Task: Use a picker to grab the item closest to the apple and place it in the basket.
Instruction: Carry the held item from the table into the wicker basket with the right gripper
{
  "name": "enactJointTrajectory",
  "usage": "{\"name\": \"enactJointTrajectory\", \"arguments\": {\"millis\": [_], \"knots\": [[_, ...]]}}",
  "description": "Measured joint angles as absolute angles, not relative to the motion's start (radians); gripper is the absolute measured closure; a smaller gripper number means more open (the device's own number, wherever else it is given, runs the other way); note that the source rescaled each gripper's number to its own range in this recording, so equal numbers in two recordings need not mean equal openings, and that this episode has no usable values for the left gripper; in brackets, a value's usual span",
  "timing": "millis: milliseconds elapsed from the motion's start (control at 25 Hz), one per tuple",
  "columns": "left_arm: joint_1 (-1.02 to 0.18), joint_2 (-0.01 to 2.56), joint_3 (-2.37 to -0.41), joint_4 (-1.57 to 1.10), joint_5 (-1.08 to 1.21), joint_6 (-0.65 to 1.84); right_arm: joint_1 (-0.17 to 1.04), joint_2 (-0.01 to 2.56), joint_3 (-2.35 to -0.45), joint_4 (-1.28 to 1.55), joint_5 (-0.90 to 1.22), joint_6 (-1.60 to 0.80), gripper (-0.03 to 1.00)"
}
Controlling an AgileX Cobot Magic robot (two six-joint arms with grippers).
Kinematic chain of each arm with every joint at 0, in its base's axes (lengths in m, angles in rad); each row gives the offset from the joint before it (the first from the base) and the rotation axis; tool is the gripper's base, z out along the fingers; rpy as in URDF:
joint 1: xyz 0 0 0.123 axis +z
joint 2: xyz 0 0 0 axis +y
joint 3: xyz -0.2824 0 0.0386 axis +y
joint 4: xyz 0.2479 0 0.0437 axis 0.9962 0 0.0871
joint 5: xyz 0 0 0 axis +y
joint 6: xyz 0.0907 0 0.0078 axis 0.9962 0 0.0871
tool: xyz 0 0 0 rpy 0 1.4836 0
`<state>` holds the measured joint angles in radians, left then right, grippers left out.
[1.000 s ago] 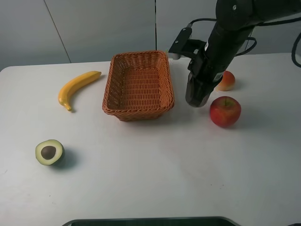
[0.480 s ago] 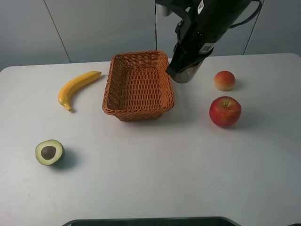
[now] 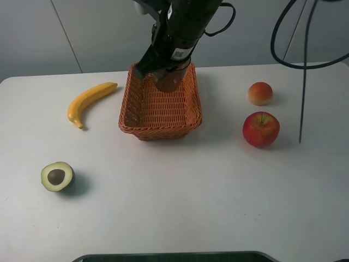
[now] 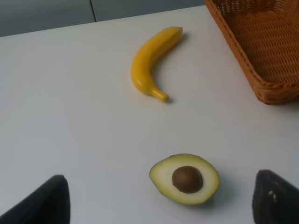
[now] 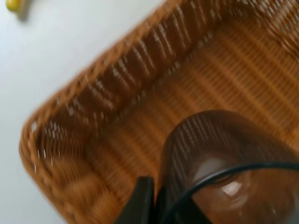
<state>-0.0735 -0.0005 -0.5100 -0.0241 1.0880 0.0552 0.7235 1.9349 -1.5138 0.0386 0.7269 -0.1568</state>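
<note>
My right tool [image 3: 165,72] grips the smoky cup [image 3: 170,83] above the basket [image 3: 161,130], near its far rim; a high release could bounce it out.

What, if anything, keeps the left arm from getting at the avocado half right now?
Probably nothing: the avocado half sits on bare table ahead of the left gripper, fingers open; the banana lies farther off.

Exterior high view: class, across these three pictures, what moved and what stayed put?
The right gripper, still shut on the cup, carried it leftward from beside the apple to above the basket. The basket, apple, peach, banana and avocado half stayed where they were.
</note>
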Motion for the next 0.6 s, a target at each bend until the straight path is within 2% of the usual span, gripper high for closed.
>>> {"name": "enactJointTrajectory", "arguments": {"millis": [480, 600], "knots": [[-0.074, -0.001, -0.510, -0.024, 1.088, 0.055, 0.726, 2.057, -1.525, 0.035, 0.671, -0.151, 0.97], [-0.074, -0.001, -0.510, -0.024, 1.088, 0.055, 0.726, 2.057, -1.525, 0.035, 0.671, -0.151, 0.91]]}}
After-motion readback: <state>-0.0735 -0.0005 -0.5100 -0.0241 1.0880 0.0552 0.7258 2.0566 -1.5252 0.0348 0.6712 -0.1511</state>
